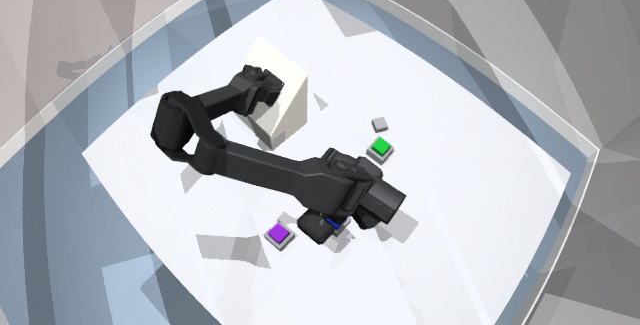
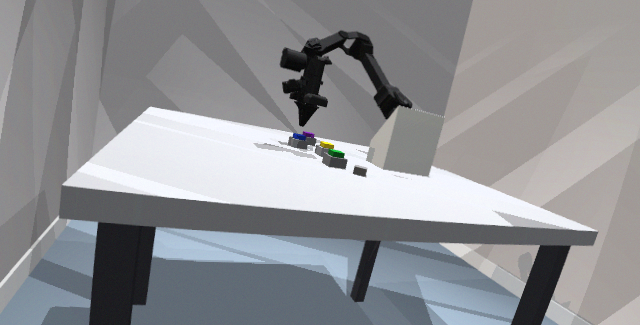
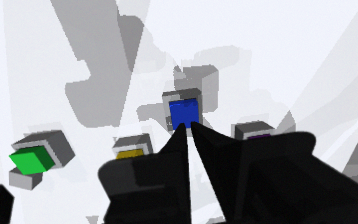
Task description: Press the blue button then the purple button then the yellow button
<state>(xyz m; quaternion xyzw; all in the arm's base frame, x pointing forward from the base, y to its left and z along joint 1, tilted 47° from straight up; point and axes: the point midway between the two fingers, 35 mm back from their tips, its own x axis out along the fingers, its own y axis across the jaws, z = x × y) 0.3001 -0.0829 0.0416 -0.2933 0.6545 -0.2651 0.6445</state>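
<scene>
Black and folded at the elbow, the arm reaches out from its white pedestal (image 1: 280,105) and points the gripper (image 3: 189,126) straight down above the blue button (image 3: 184,112), clear of it in the exterior view. From the top the wrist hides nearly all of that button and the yellow button (image 3: 129,153). The fingers are pressed together, empty. The purple button (image 1: 278,233) sits just beside.

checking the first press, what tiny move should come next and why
Probably straight down. The end effector is shut with nothing held, fingertips pointing at the blue button. In the exterior view it hangs above the buttons with a gap, so no press looks made yet. The purple button waits.
</scene>
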